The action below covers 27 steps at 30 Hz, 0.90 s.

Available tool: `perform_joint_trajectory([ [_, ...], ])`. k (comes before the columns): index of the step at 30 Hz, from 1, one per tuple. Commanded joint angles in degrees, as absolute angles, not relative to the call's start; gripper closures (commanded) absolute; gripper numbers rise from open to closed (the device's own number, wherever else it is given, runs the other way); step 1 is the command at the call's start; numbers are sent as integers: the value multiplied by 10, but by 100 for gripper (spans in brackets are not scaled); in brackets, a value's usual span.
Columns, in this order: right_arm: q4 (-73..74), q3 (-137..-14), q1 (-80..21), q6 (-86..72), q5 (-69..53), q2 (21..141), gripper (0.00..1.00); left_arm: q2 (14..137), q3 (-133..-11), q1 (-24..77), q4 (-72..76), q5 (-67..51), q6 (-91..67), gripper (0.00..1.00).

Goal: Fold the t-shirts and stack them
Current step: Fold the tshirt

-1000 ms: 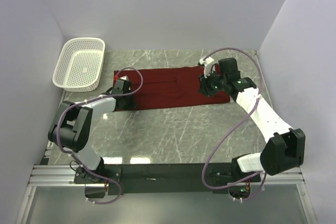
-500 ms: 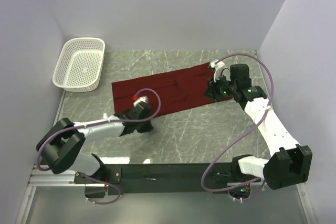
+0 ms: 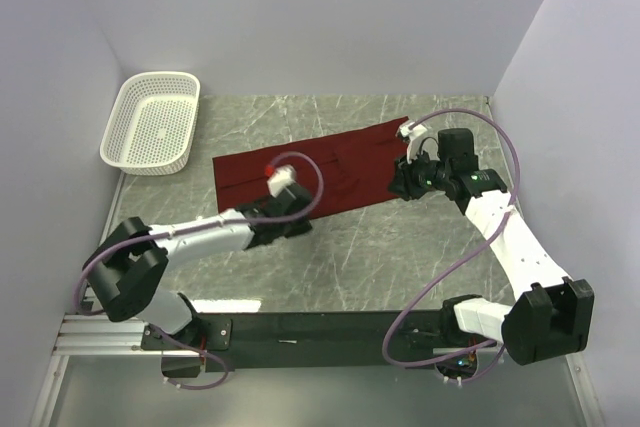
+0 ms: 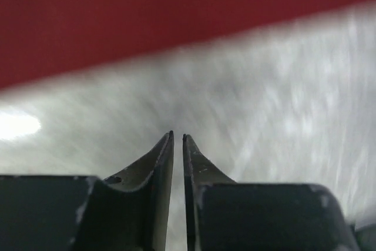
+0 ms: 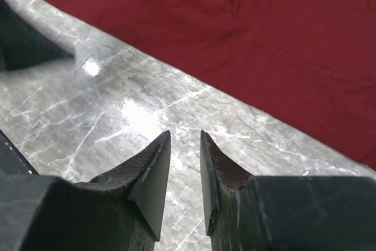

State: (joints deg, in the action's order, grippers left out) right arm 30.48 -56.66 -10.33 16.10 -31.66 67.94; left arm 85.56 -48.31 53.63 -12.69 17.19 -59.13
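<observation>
A maroon t-shirt (image 3: 335,169) lies flat on the marble table as a long folded strip, slanting up toward the right. My left gripper (image 3: 303,219) hovers over bare marble just off the strip's near edge. In the left wrist view the t-shirt (image 4: 147,16) fills the top, and the left gripper (image 4: 177,136) shows a narrow gap with nothing in it. My right gripper (image 3: 398,190) is at the strip's right end. The right wrist view shows the right gripper (image 5: 185,133) open over marble, empty, with the t-shirt (image 5: 264,33) just beyond the tips.
A white mesh basket (image 3: 160,76) stands at the back left corner of the table. Whitish walls close in the left, back and right. The arms' cables loop above the cloth. A black rail (image 3: 320,327) runs along the near edge.
The left arm has swept right along the shirt's near edge and its jaws have parted slightly. The strip now slants, its right end farther back. The right gripper has shifted slightly.
</observation>
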Motion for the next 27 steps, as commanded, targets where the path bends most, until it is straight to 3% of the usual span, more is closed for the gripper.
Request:
perform_joint_trajectory([
  [1,289,-562,-98,163,-330,677,66,839,-484,437,-118,177,-542,82],
  [6,283,-552,-95,162,-330,671,66,897,-501,339,-108,142,-476,90],
  [12,285,-550,-81,161,-340,671,66,965,-537,316,-120,141,-445,96],
  [20,287,-551,-69,159,-350,671,65,999,-523,329,-105,97,-441,99],
  [27,287,-552,-62,159,-353,665,65,1021,-520,423,-114,89,-468,99],
])
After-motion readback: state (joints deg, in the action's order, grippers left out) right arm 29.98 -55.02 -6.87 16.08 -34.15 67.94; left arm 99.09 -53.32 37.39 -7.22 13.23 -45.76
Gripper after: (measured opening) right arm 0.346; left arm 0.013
